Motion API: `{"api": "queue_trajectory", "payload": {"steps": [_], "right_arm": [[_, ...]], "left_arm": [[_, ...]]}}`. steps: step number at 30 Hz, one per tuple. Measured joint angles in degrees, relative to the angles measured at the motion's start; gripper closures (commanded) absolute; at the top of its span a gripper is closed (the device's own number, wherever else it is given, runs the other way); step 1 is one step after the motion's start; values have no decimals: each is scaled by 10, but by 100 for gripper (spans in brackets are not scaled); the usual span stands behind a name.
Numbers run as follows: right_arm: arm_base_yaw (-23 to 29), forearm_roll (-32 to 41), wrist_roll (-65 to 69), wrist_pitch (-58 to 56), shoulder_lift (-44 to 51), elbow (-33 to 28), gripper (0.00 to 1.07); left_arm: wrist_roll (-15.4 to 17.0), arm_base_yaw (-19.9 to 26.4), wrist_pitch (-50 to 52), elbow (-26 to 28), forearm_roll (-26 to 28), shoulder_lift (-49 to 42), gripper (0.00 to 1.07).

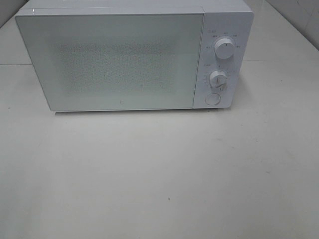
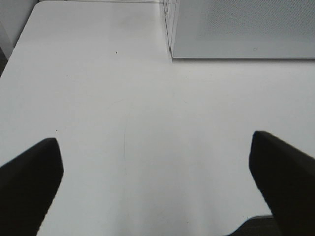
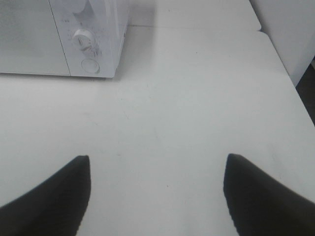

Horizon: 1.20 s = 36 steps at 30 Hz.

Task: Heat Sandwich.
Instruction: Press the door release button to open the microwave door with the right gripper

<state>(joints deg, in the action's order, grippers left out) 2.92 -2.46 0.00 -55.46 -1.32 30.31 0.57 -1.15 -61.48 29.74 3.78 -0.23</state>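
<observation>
A white microwave (image 1: 119, 59) stands at the back of the white table (image 1: 159, 169) with its door shut; two dials (image 1: 224, 49) and a round button (image 1: 213, 98) sit on its right panel. The sandwich is out of view. My left gripper (image 2: 155, 157) is open above bare table, the microwave's lower left corner (image 2: 241, 29) ahead of it. My right gripper (image 3: 157, 169) is open too, with nothing between its fingers, and the microwave's control panel (image 3: 86, 44) lies ahead. Neither arm shows in the exterior high view.
The table's left edge (image 2: 19, 44) shows in the left wrist view. Its right edge (image 3: 290, 78) shows in the right wrist view. A white wall or panel (image 3: 290, 29) stands beyond that right edge.
</observation>
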Motion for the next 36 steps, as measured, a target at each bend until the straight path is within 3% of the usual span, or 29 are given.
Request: {"api": "queue_trajectory", "payload": {"steps": [11,36], "right_arm": [[0,3,0,103,-102,3,35],[0,3,0,455,-413,3,35]], "left_arm": [[0,0,0,0,0,0,9],[0,0,0,0,0,0,9]]}}
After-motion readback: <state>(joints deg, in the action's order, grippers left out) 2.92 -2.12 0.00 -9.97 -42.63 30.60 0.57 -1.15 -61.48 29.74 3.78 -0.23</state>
